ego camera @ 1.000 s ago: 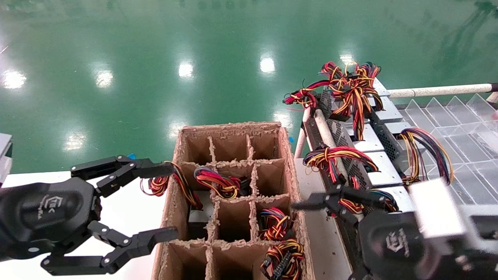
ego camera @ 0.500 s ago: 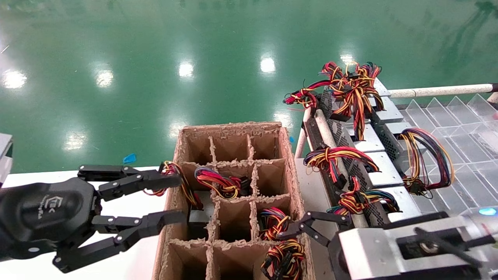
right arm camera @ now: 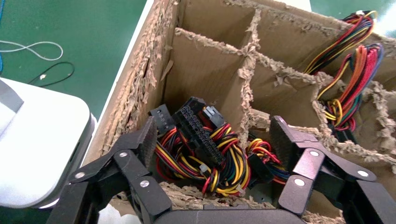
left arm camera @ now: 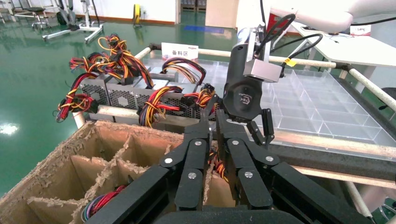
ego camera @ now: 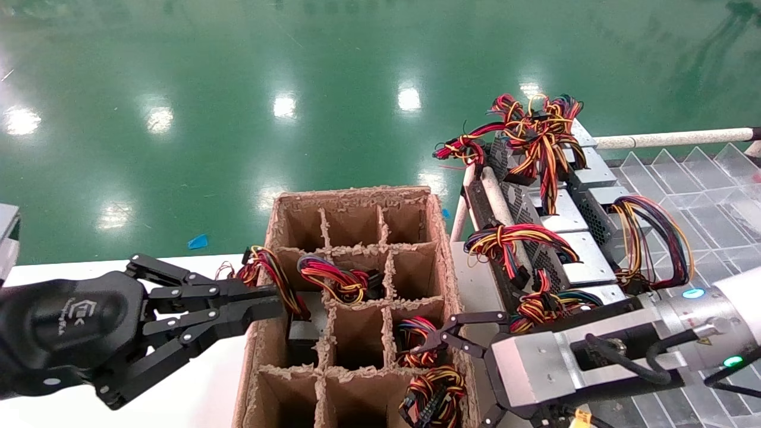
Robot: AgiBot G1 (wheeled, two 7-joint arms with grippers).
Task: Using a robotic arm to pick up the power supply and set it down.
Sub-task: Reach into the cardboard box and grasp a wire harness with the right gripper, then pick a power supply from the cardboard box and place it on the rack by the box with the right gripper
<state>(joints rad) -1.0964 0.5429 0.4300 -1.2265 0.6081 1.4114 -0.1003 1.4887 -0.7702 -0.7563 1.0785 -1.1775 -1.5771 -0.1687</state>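
Plainly saw the robotic arm [ego camera: 600, 356] reaching in from the right, over the near right corner of the cardboard divider box [ego camera: 351, 193]. Found its right gripper [ego camera: 461, 380] [right arm camera: 215, 128] with fingers spread wide and holding nothing, straddling the nearest right-hand compartment. Spotted the power supply [ego camera: 433, 386] [right arm camera: 201, 149] down inside that compartment, against the box's outer wall, with its red, orange, yellow and black wires and black plugs bunched on top, directly between the spread fingers and untouched by them. Could not make out its metal body under the wires.

Noted the left gripper [ego camera: 270, 300] [left arm camera: 210, 123] at the box's left wall, above the white table [ego camera: 196, 410], fingers drawn close together beside another wire bundle [ego camera: 270, 276] spilling over the cardboard edge. Could not tell whether any of those wires were pinched.

Counted further wire bundles in other compartments, and saw a row of grey units [ego camera: 571, 238] with longer wire loops lined up on the rack to the right, beside a clear plastic divider tray [ego camera: 713, 196].
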